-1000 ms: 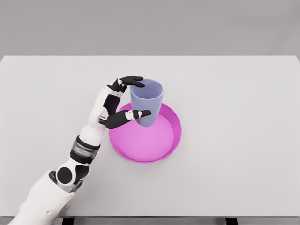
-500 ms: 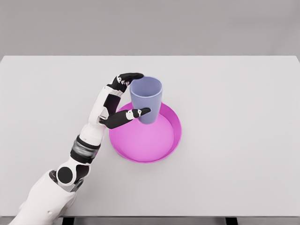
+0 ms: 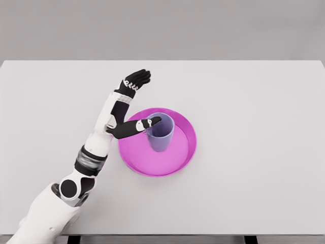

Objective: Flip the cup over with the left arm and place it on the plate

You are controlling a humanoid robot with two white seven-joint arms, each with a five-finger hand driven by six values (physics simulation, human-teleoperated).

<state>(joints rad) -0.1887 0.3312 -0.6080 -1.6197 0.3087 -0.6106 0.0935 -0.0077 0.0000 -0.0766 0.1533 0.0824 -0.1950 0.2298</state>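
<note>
A lavender cup point(image 3: 161, 132) stands upright, mouth up, on the magenta plate point(image 3: 177, 152) near the table's middle. My left hand point(image 3: 138, 101) hovers at the plate's left rim with its fingers spread. Its thumb point(image 3: 147, 123) lies against the cup's upper left rim, while the other fingers point(image 3: 138, 79) point up and away from the cup, holding nothing. The left arm runs in from the lower left corner. No right arm shows.
The white table point(image 3: 254, 127) fills most of the view, with its far edge at the top and its front edge near the bottom. A grey wall lies behind it.
The cup has dropped from the raised hand down onto the plate. The fingers that wrapped its rim have swung out to the left and let go.
</note>
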